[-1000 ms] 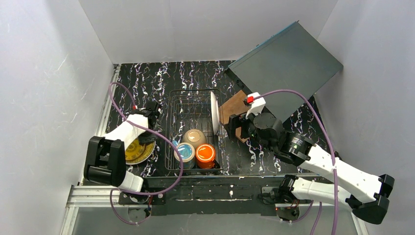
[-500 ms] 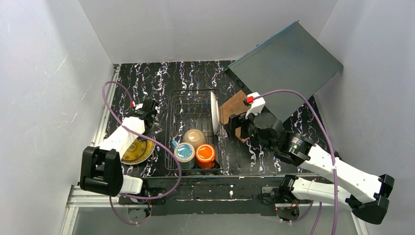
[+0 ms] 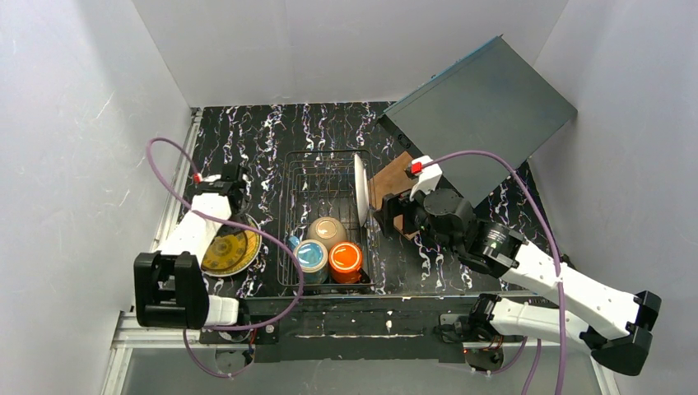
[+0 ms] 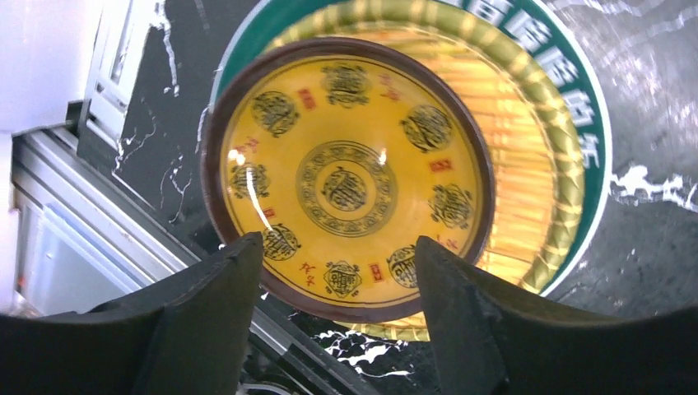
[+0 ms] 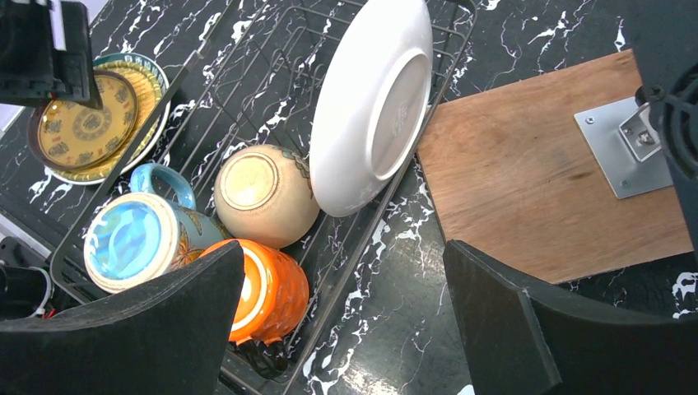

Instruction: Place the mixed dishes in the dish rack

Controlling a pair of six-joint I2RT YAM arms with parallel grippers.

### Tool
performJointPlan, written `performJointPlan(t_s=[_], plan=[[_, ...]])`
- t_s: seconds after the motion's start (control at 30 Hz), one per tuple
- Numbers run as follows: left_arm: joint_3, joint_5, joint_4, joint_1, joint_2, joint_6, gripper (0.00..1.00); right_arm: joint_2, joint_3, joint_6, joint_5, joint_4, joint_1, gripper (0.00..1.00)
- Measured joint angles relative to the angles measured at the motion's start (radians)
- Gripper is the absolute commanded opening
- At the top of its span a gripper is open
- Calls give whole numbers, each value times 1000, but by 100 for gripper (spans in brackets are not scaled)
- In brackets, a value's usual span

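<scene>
The dish rack (image 3: 288, 191) (image 5: 272, 107) holds an orange mug (image 3: 346, 259) (image 5: 276, 288), a blue patterned mug (image 3: 311, 257) (image 5: 136, 239), an upturned white-and-tan bowl (image 3: 328, 230) (image 5: 263, 193) and a white plate (image 3: 360, 189) (image 5: 370, 99) standing on edge. Left of the rack, the yellow ornate plate (image 3: 230, 251) (image 4: 346, 181) (image 5: 78, 123) lies on a larger green-rimmed plate (image 4: 568, 164). My left gripper (image 3: 233, 183) (image 4: 337, 245) hovers open above its far side, holding nothing. My right gripper (image 3: 385, 212) (image 5: 344, 251) is open and empty beside the rack's right wall.
A brown wooden board (image 3: 391, 185) (image 5: 535, 181) lies right of the rack, under a large grey slanted panel (image 3: 486, 107). An aluminium rail (image 4: 107, 239) runs along the table's left edge, close to the plates.
My left gripper has opened and drawn back up and to the far left, off the yellow plate, which stays lying on the table. The right arm has barely moved.
</scene>
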State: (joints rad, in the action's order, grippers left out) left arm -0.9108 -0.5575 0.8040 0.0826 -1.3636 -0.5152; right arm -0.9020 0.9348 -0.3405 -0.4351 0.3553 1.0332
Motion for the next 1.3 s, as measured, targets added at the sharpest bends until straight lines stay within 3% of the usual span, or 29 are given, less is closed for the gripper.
performJointPlan(t_s=[0.13,0.33,0.6,0.97,1.3], plan=[[1,8,2,-115,65,5,75,-24,10,4,21,0,-2,98],[29,74,-50,-315,134,50,72,-67,39,6,56,2,-2,98],[137,262,-207,-519,223,154,77,-85,109,23,100,21,-4,98],[215,431,-356,-592,172,185,81,-105,161,35,148,61,-4,98],[246,494,-389,-597,157,151,65,-97,164,31,148,62,-4,98]])
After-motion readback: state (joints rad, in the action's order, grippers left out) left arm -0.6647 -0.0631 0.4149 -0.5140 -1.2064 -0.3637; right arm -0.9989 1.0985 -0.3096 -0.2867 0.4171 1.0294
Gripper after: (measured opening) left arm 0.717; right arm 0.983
